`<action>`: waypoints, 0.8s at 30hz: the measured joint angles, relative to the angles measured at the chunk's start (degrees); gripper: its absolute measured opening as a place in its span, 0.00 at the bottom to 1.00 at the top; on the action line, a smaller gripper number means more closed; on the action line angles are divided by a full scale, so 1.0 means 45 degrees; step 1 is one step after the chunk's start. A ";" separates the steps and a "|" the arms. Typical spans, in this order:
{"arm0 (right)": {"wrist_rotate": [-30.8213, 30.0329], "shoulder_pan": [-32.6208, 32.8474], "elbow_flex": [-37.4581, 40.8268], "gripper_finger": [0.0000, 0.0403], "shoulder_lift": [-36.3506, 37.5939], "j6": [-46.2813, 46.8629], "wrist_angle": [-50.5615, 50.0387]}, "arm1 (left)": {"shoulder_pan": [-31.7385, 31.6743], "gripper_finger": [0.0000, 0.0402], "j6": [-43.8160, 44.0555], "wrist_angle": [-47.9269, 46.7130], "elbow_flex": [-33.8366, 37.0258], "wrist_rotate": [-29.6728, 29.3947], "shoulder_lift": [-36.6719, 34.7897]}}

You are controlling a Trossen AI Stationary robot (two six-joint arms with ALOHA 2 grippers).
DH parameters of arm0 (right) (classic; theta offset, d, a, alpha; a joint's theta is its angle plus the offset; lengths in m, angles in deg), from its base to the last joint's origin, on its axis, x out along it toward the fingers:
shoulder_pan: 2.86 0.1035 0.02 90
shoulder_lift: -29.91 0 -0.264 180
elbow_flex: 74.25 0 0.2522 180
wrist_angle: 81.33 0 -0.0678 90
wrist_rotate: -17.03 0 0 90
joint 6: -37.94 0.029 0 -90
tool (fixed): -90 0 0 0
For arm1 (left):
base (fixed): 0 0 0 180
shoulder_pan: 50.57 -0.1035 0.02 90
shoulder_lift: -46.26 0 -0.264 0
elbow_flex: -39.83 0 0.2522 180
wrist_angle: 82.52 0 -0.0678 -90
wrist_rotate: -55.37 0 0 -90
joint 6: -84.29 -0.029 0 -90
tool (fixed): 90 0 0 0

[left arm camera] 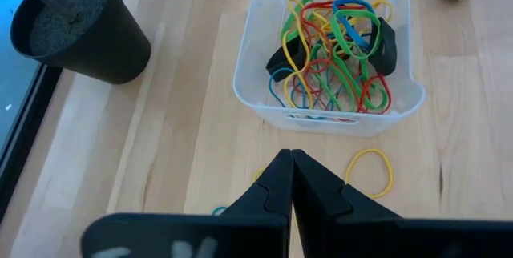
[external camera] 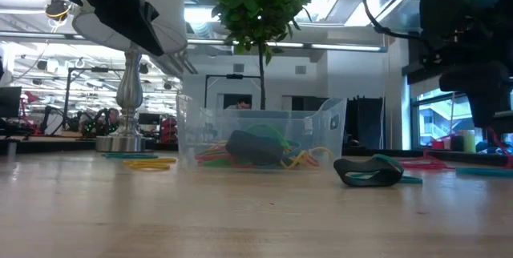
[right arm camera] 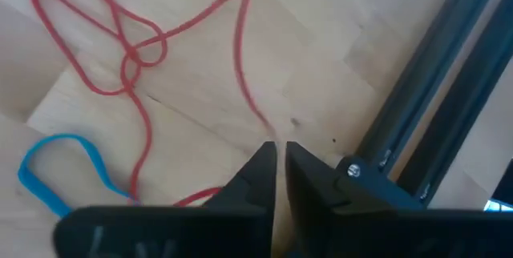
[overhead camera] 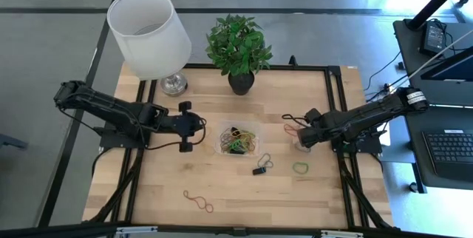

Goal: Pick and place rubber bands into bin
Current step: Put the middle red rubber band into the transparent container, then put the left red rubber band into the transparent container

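Your right gripper point(right arm camera: 278, 155) is down over the red rubber band point(right arm camera: 132, 54) near the right edge of the bench point(overhead camera: 244, 197), close to the dark frame rail. Its fingers stand a hair apart, and the red strand runs right up to the tips; whether it is caught between them you cannot tell. A blue band point(right arm camera: 60, 170) lies just beside the red one.

Your left gripper point(left arm camera: 290, 179) waits with fingers pressed together, holding nothing, just beside the bin point(overhead camera: 219, 136) at the bench's middle. The bin already holds a tangle of coloured bands, and a yellow band point(left arm camera: 369, 170) lies loose between it and the left fingertips.

Expect every band to be nearly weightless, limp and a bit grippy on the wood. It will drape and stretch, not lift as a shape. Take the red one where a single strand lies flat and clear of its crossings, pinching low against the bench. Watch for snagging on the blue neighbour.
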 joint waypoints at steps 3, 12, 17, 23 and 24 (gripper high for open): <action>0.0041 0.0000 -0.0002 0.14 0.0000 0.0106 -0.0122 | 0.0000 0.01 0.0001 0.0000 0.0000 0.0002 0.0000; 0.0292 0.0000 -0.0082 0.39 0.0007 -0.0399 0.0352 | 0.0000 0.01 -0.0007 0.0000 0.0000 0.0000 0.0000; -0.0030 -0.0107 -0.0185 0.48 0.0010 -0.3615 0.3376 | -0.0004 0.01 -0.0017 0.0000 0.0000 -0.0005 0.0000; 0.0620 -0.1706 -0.0185 0.42 0.0010 -0.6895 0.5146 | -0.0001 0.01 -0.0022 0.0002 0.0000 -0.0010 0.0000; 0.0897 -0.2103 -0.0185 0.40 0.0010 -0.7215 0.5145 | 0.0000 0.01 -0.0022 0.0002 0.0000 -0.0010 0.0000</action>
